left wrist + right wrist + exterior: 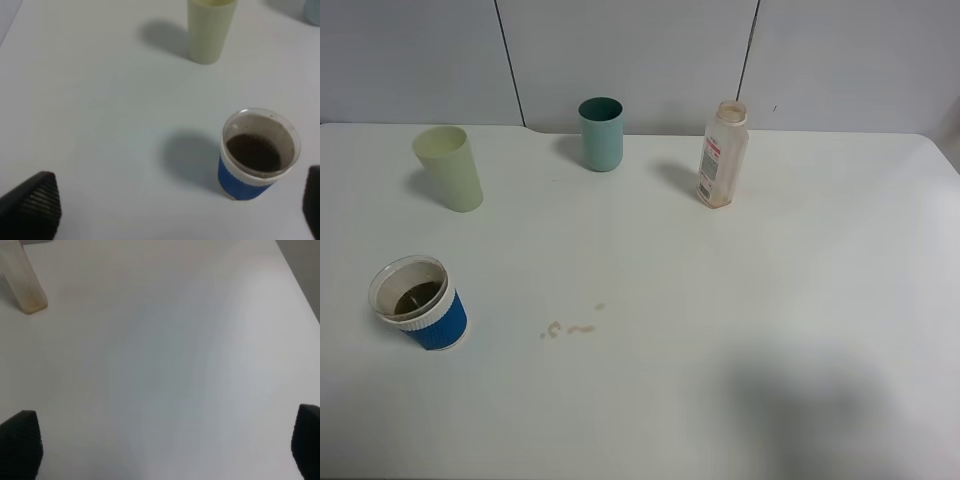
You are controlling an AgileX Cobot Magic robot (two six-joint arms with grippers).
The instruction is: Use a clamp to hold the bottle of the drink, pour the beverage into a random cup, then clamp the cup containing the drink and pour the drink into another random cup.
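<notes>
From the blue cup (420, 303) outward: it's nearest me, upright, with the beverage (253, 152) in it, so I judge both pours done. My left gripper (170, 210) and right gripper (165, 445) are spread wide, holding nothing. Spill drops (570, 328) sit right of it. Pale tumbler (450, 168) stands behind it, bottle (722, 154) far right-back, parked clear.

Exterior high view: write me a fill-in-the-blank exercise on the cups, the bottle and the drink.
1. The dark brown beverage now sits in the ____ cup.
2. The bottle stands upright with no ____ on its neck.
3. The pale yellow-green tumbler stands ____ the blue cup and the left gripper, held by neither.
4. Small spilled drops lie on the ____.

Missing words: blue; cap; apart from; table
</notes>
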